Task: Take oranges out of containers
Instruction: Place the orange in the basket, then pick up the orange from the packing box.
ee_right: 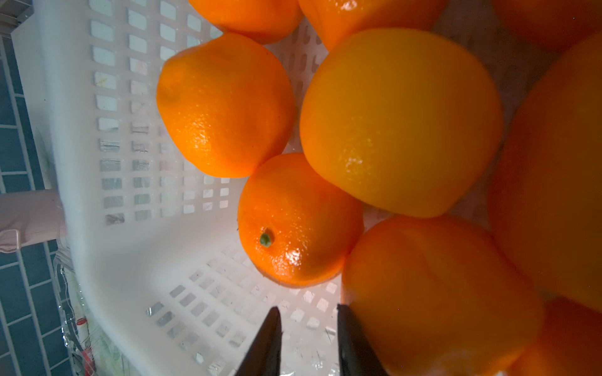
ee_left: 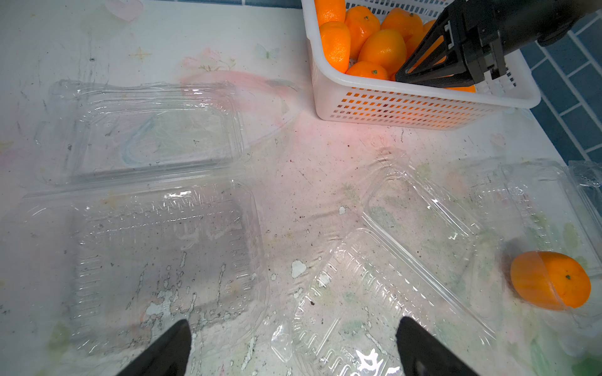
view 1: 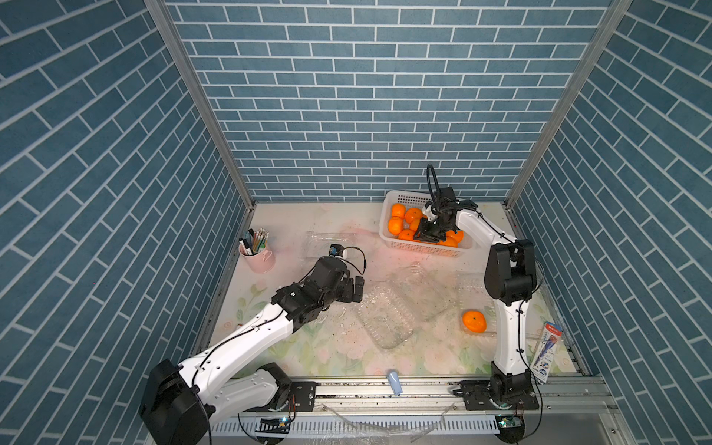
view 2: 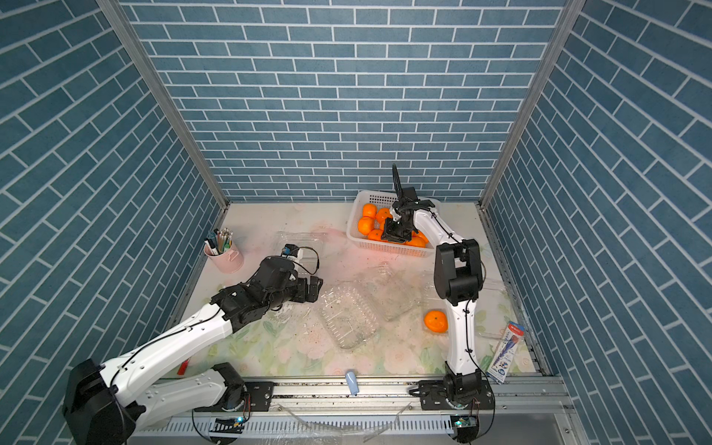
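Observation:
Several oranges [view 1: 397, 225] lie in the white basket [view 1: 424, 250] at the back right. My right gripper [view 1: 422, 233] reaches into it; in the right wrist view its jaws [ee_right: 306, 312] stand a little apart with only basket floor between them, one finger beside an orange [ee_right: 433, 293]. One more orange [view 1: 474, 321] [ee_left: 550, 280] sits in the clear container [ee_left: 547, 201] by the right arm. Another clear container [view 1: 385, 319] lies open mid-table, and a third [ee_left: 163, 254] lies open to its left. My left gripper [view 1: 356, 289] [ee_left: 294, 325] hangs wide open between those two, holding nothing.
A pink cup of pens [view 1: 257, 256] stands at the left edge. A packaged pen [view 1: 546, 350] lies at the front right, and a small pale blue object [view 1: 393, 382] rests on the front rail. Brick-patterned walls close in three sides.

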You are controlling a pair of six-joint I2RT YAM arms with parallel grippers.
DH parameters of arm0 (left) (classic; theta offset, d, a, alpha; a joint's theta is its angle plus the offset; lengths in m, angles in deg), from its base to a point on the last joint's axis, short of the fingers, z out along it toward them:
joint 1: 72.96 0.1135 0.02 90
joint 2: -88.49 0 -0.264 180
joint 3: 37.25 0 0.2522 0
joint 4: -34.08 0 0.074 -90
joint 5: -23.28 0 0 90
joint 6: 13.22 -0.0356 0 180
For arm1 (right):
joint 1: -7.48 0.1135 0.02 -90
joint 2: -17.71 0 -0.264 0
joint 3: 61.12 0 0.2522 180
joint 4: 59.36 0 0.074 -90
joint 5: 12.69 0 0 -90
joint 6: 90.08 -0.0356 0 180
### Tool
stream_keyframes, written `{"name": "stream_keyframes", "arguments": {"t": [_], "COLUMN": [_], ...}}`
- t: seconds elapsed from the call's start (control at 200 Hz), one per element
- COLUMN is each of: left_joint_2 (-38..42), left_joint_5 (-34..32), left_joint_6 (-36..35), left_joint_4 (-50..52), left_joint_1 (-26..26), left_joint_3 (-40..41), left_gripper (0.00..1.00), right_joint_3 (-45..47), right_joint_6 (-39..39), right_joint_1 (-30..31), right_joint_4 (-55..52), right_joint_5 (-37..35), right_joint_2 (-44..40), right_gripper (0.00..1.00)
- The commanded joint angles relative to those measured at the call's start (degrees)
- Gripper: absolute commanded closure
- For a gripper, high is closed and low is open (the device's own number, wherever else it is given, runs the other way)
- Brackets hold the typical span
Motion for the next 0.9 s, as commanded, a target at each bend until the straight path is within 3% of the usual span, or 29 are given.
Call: {"name": "stream_keyframes", "arguments": {"t": [0.0, 0.285, 0.555, 0.7, 0.89], "left_joint_2": [-0.30, -0.65, 0.14, 0.19, -0.40], "left_joint_5": [0.23, 0.29, -0.16, 0.00, 0.69], "left_joint_6": [0.15, -0.66, -1.78, -2.33, -2.28], "left_joint_4": [1.02, 0.40, 0.03, -0.47, -1.70], "left_joint_1": [0.39, 0.39, 0.39, 0.39, 0.38], "left_joint_3": [-0.35, -0.59, -0.33, -0.16, 0.20], "left_gripper": [0.01, 0.01, 0.01, 0.01, 0.01], "right_joint_3": [0.18, 1.05, 16.85, 25.61, 35.11], "right_joint_6": [0.95, 0.03, -2.80, -4.44, -8.89], "right_joint_1": [-0.52, -0.55, -0.89, -1.23, -1.79], "right_joint_4": [-3.30, -6.28, -4.50, -5.08, -8.98], "right_joint_5": [-2.75, -7.27, -16.42, -21.68, -25.30], "right_joint_2": [-4.39, -14.15, -29.48, -38.25, -47.22], "right_gripper": [0.67, 0.52, 0.24, 0.18, 0.18]}}
